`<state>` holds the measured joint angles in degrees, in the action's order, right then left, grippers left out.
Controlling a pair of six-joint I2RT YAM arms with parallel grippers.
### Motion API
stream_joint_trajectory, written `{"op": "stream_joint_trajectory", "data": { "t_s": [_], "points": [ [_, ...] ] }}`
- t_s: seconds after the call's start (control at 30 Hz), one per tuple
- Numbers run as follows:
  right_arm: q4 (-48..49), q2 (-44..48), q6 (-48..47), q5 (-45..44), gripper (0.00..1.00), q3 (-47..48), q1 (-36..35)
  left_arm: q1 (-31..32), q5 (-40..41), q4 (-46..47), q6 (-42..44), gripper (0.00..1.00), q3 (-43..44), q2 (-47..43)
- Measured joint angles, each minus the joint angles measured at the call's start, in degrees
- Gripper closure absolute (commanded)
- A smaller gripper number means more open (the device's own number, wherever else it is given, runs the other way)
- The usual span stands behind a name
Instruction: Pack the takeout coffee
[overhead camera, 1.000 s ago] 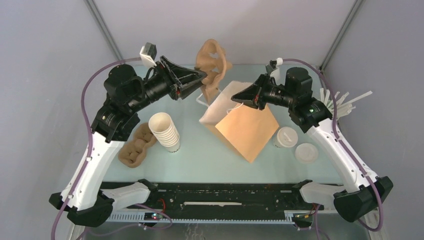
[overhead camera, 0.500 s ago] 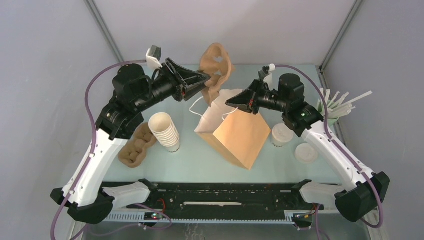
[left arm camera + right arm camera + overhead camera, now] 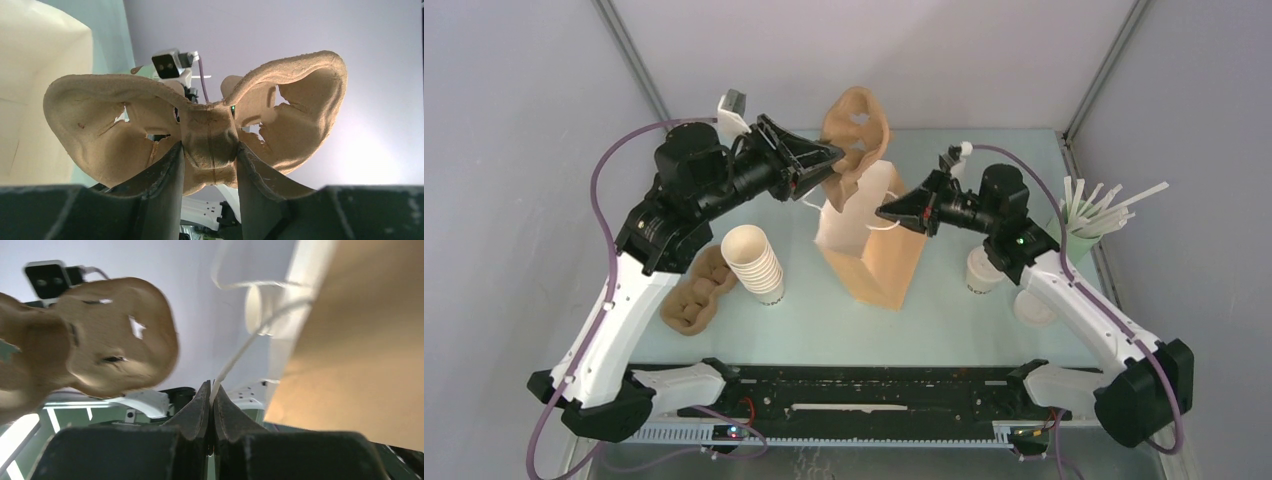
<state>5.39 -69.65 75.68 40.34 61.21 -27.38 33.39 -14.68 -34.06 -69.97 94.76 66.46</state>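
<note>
The takeout coffee [image 3: 977,268], a small cream cup with a white lid, stands at the right, partly hidden behind my right arm. A brown paper bag [image 3: 874,250] stands nearly upright mid-table, its white inside facing left. My right gripper [image 3: 882,212] [image 3: 212,387] is shut on the bag's thin white handle [image 3: 240,355], beside the bag's brown wall [image 3: 360,340]. My left gripper [image 3: 829,160] [image 3: 210,147] is shut on the centre ridge of a brown pulp cup carrier [image 3: 856,135] [image 3: 207,135], held in the air behind the bag.
An upright stack of nested cream cups [image 3: 754,262] stands at the left, with a second pulp carrier [image 3: 696,292] beside it. A loose white lid [image 3: 1030,305] rests near the right arm. White straws in a green holder [image 3: 1094,210] stand at the right edge.
My right gripper has drawn the handle leftward, and the bag has swung from lying slanted to nearly upright, moving left. The left arm with the carrier shifted slightly right.
</note>
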Motion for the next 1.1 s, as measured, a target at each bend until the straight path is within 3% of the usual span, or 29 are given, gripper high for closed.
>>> {"op": "stream_joint_trajectory", "data": {
  "t_s": [0.23,0.7,1.1],
  "points": [
    [-4.3,7.6,-1.4,-0.4,0.91,-12.1,4.4,3.3,3.2,-1.9,-0.5,0.63,0.0,2.4],
    [-3.7,9.6,-2.1,0.7,0.92,-12.2,6.7,11.5,11.2,1.8,-9.2,0.63,-0.2,7.9],
    [-5.1,12.3,-3.7,0.0,0.92,-12.1,7.1,13.7,16.4,12.8,-19.0,0.64,-14.1,5.9]
  ]
}}
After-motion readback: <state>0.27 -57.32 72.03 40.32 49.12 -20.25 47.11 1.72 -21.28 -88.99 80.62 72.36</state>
